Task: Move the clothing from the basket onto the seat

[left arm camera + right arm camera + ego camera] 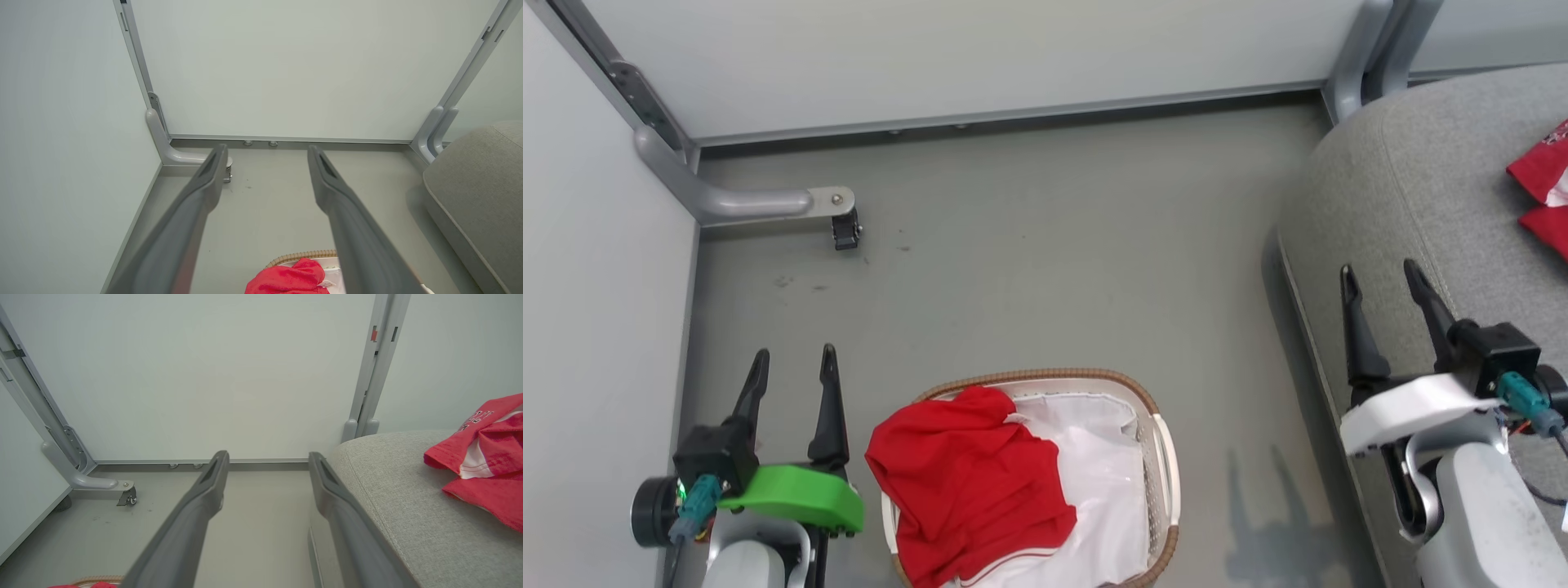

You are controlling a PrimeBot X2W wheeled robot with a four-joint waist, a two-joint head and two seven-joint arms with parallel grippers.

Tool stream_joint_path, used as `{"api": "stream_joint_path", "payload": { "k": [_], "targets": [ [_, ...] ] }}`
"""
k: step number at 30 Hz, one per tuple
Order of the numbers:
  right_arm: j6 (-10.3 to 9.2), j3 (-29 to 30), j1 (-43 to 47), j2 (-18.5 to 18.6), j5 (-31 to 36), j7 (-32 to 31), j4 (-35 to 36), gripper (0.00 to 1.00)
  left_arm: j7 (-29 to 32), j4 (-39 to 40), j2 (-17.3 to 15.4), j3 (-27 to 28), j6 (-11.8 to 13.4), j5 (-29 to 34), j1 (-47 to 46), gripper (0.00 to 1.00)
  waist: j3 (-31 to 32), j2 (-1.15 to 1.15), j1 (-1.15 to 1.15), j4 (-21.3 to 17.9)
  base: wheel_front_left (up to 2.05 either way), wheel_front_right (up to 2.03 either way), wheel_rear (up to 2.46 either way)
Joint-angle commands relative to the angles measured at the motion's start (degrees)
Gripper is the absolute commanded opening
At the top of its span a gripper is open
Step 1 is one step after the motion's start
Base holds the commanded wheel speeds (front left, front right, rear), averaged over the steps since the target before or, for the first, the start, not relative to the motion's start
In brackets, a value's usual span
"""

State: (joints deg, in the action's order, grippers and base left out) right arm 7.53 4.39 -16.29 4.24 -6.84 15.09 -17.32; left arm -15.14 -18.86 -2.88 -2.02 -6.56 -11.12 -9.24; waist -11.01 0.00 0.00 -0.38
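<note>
A red garment (968, 486) with white trim lies crumpled in the left half of the oval basket (1164, 457), over white clothing; its top edge shows as red cloth (292, 277) in the left wrist view. My left gripper (792, 359) stands open and empty just left of the basket. Another red garment (1543, 192) with white lettering lies on the grey seat (1405, 196) at the far right, and appears as red fabric (486, 457) on the cushion (392, 490) in the right wrist view. My right gripper (1380, 273) is open and empty over the seat's left edge.
A grey floor (1054, 261) spreads between the basket and the seat. Pale partition walls close the left and back sides. A grey metal leg with a caster (845, 229) juts out at the back left, and another upright post (1364, 57) stands behind the seat.
</note>
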Motion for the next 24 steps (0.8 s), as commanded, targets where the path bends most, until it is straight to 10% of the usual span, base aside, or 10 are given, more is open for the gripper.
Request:
{"api": "stream_joint_path", "payload": {
  "k": [1,24],
  "targets": [
    [-0.08,-0.21,1.63,-0.20,0.65,0.11,-0.21,1.00,-0.02,-0.25,-0.04,0.29,-0.03,0.15,1.41,1.00,1.96,0.00,0.00,0.90,0.00,0.00,0.00],
    [-0.08,-0.27,12.66,-1.09,0.12,0.11,-1.97,1.00,-0.01,0.14,-0.05,-1.86,0.57,-2.26,11.09,1.00,9.29,0.00,0.00,-0.12,0.00,0.00,0.00]
  ]
}}
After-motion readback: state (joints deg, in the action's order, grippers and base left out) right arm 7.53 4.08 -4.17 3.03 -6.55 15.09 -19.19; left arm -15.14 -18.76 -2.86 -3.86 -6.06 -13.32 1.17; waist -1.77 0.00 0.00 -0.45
